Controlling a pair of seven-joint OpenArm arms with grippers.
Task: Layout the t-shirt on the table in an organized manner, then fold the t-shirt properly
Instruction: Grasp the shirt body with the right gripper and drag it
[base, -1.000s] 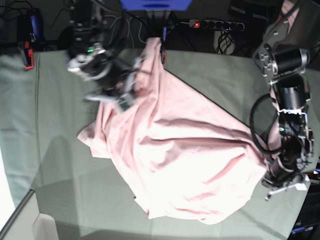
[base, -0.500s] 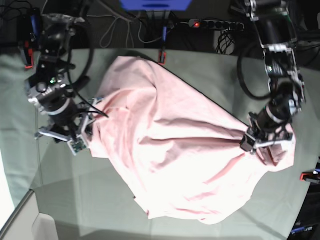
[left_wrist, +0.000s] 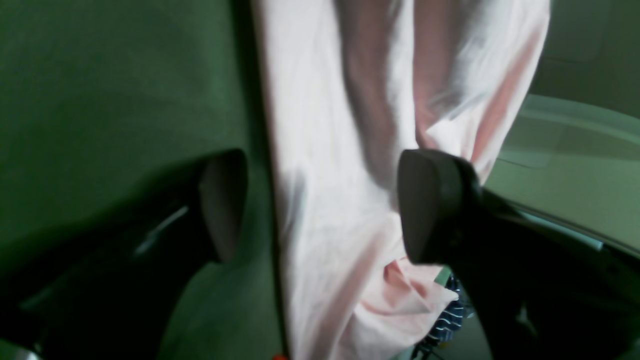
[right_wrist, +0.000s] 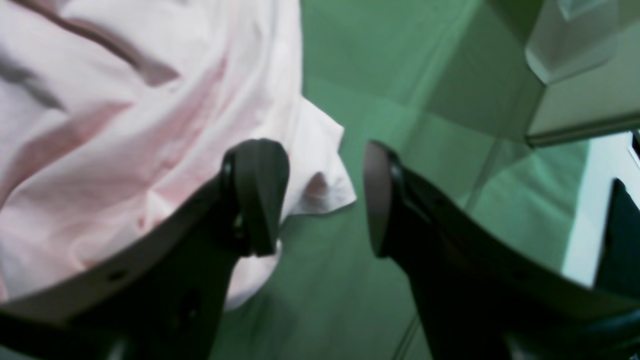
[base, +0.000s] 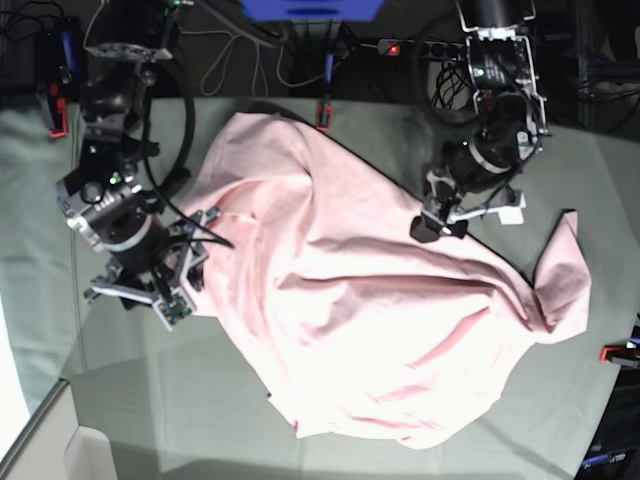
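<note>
Shirt (base: 370, 300) lies rumpled across the worktop (base: 140, 400), both pincers gaping and empty, left (left_wrist: 320, 210) over its edge, right (right_wrist: 320, 195) by a corner; we should regrasp corners and pull apart.

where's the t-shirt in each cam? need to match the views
Base: t-shirt fills the middle of the table, crumpled, running from the upper left to the lower right.
Left wrist: a pink band down the centre, between the open fingers of the left hand.
Right wrist: upper left, with one corner beside the open right hand.
Shared landmark: the grey-green table cloth under the shirt shows in all three.
</note>
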